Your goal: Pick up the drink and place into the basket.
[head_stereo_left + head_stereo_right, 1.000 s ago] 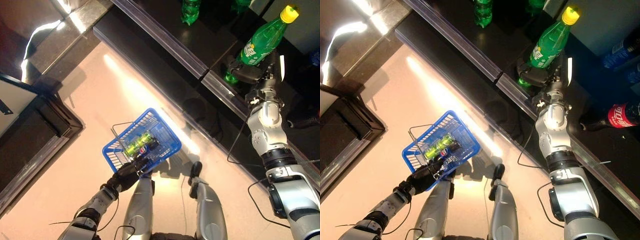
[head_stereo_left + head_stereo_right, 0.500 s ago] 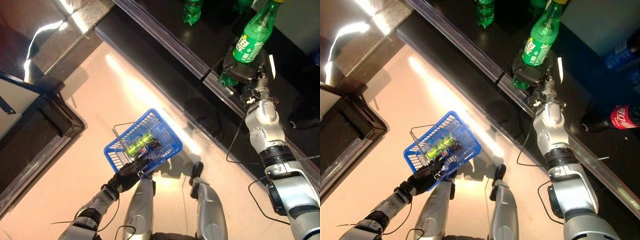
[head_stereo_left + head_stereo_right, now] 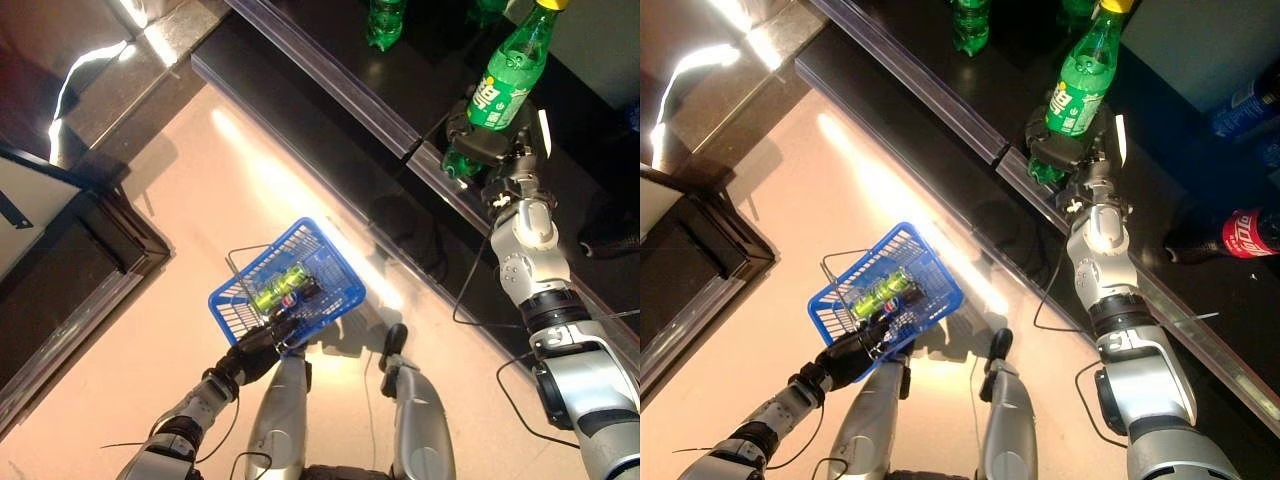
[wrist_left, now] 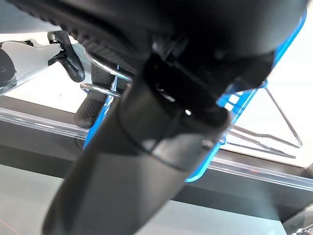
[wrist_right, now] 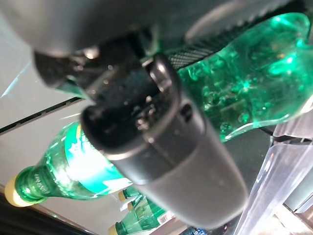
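At the lower left of the left eye view our left hand (image 3: 255,352) is curled round the wire handle of the blue basket (image 3: 335,297), which hangs over the pale floor (image 3: 160,200) at centre-left; the left wrist view shows the fingers hooked over that wire; inside the basket lies a green bottle (image 3: 278,284) with a darker can or bottle just beside it, too small for us to name; a dark cabinet (image 3: 60,260) fills the left edge of the frame; running from top centre towards the lower right is a dark shelf (image 3: 330,70) with a clear front rail, and at its top edge stand other green bottles (image 3: 381,22); in the upper right our right hand (image 3: 488,143) is closed round the lower body of the drink (image 3: 508,70), a green bottle with a yellow cap, its cap towards the top edge and still resting on the shelf; the right wrist view shows thumb and fingers wrapped about its base; at the right edge of the right eye view a red-labelled bottle (image 3: 1240,235) lies on its side.
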`<state>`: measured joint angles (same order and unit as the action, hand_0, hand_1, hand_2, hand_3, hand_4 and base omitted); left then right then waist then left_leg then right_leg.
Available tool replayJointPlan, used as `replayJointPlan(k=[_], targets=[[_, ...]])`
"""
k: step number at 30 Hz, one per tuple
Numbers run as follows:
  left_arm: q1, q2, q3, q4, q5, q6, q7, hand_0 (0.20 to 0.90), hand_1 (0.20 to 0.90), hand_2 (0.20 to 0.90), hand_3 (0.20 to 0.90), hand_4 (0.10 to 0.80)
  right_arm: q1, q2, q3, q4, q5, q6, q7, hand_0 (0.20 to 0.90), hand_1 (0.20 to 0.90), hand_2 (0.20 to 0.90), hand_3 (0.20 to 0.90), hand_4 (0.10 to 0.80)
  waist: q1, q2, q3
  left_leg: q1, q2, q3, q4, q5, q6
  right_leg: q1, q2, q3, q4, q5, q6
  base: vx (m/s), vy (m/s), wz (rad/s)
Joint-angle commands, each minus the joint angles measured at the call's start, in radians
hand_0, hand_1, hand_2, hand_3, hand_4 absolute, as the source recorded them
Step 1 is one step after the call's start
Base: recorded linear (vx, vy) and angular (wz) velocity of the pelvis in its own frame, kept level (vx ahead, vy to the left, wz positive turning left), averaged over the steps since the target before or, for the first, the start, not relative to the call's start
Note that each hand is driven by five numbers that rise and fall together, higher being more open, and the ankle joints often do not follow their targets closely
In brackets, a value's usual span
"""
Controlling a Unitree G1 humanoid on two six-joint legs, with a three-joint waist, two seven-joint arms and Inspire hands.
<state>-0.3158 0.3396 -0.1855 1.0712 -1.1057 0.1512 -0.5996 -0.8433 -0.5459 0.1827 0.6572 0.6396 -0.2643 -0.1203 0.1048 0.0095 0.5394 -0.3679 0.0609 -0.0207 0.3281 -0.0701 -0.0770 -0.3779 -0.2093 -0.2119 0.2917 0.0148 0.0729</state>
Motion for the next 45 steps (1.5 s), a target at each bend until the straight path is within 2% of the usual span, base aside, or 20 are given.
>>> replayJointPlan(k=[1,13,33,45], targets=[[0.101,-0.017,-0.072,-0.045,0.002,0.027,-0.084,0.300,0.300,0.300,0.200,0.100,-0.135,-0.072,-0.007,-0.125,0.005,-0.118,0.038,0.300,0.300,0.300,0.200,0.100,0.003,0.026,-0.019,-0.006,0.008,0.052,-0.013,0.056,0.052,0.041,-0.040,0.014,0.060,-0.044,0.011,0.000,0.000,0.00],[0.120,-0.012,-0.045,-0.056,0.010,0.016,-0.075,0.300,0.300,0.300,0.200,0.100,-0.071,-0.052,0.021,-0.374,-0.123,-0.096,0.054,0.300,0.300,0.300,0.200,0.100,-0.004,0.010,-0.044,0.053,0.004,0.052,-0.066,0.071,0.048,0.103,-0.029,0.005,0.008,-0.037,0.011,-0.004,-0.005,-0.01],[0.234,-0.040,0.022,-0.022,0.078,0.008,-0.118,0.300,0.300,0.300,0.200,0.100,0.160,0.012,0.043,-0.541,-0.105,-0.020,0.196,0.300,0.300,0.300,0.200,0.100,0.004,-0.035,-0.277,0.308,0.013,0.068,-0.391,0.156,0.013,0.367,0.002,-0.055,-0.276,0.039,0.045,0.050,0.005,0.04],[0.255,-0.061,0.070,-0.053,0.018,-0.018,-0.132,0.300,0.300,0.300,0.200,0.100,0.258,0.054,0.081,-0.597,-0.092,0.034,0.244,0.300,0.300,0.300,0.200,0.100,0.013,-0.057,-0.410,0.368,0.011,0.073,-0.415,0.145,0.005,0.457,-0.002,-0.084,-0.365,0.079,0.065,0.033,0.026,0.09]])
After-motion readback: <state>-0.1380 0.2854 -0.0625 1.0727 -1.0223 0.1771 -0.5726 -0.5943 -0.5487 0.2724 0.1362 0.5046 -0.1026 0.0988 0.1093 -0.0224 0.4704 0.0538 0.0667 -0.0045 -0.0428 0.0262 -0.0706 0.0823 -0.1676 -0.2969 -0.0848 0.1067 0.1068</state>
